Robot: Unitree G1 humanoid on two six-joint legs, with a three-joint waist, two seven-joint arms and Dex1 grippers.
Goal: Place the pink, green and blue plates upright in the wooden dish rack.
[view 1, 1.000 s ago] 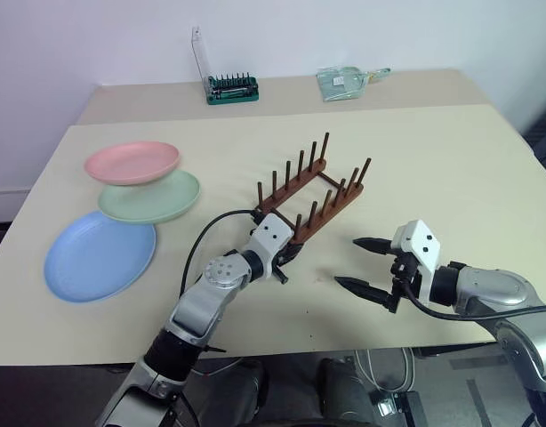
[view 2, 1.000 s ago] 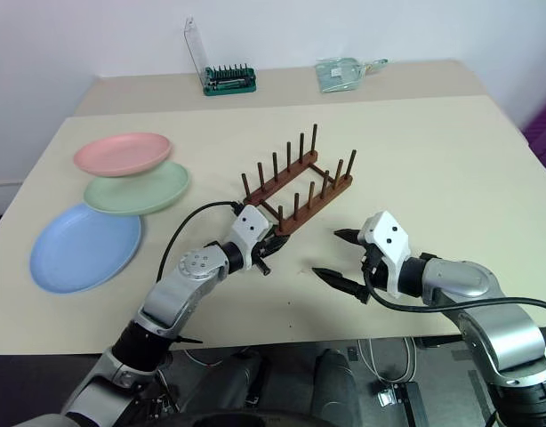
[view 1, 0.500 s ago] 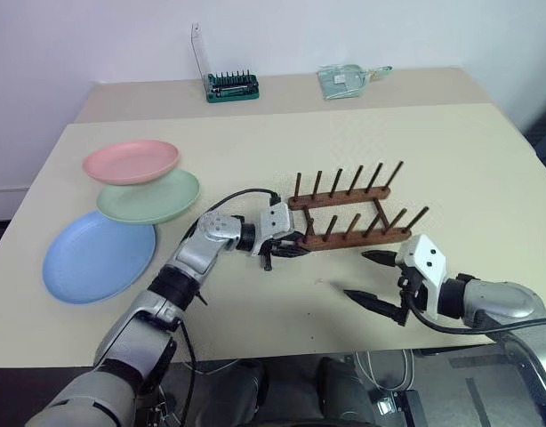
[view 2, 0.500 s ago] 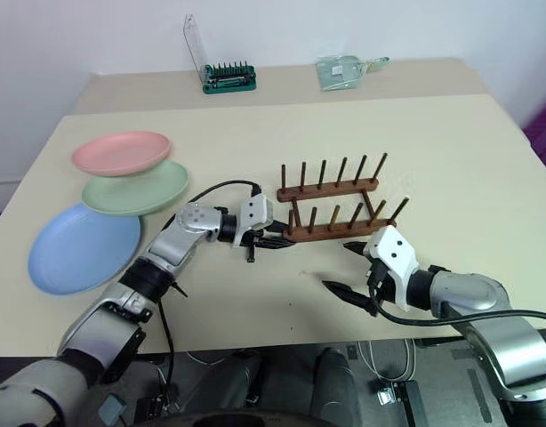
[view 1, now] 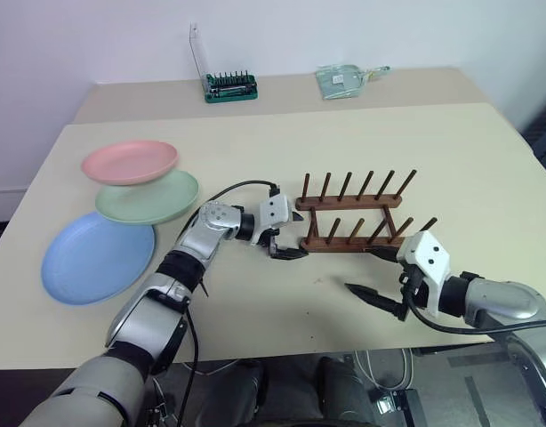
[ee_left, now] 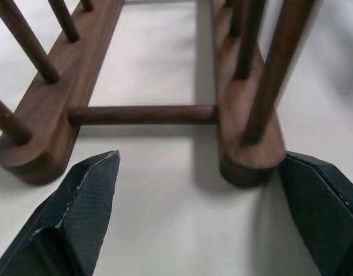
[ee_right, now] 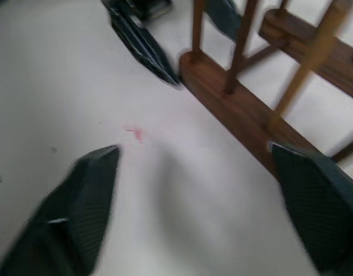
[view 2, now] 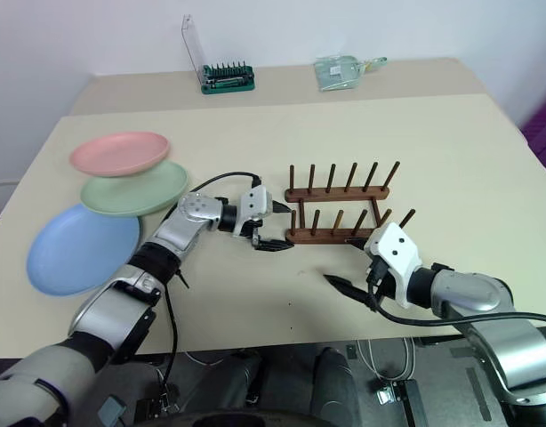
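Rack (view 1: 355, 216): dark wood, round pegs | plates (view 1: 131, 197): matte, round, shallow

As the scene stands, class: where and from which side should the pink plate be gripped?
Grip the pink plate by its raised rim on the rack-facing edge, coming from the wooden dish rack side: it lies flat, overlapping the green plate, so that rim overhangs freely.
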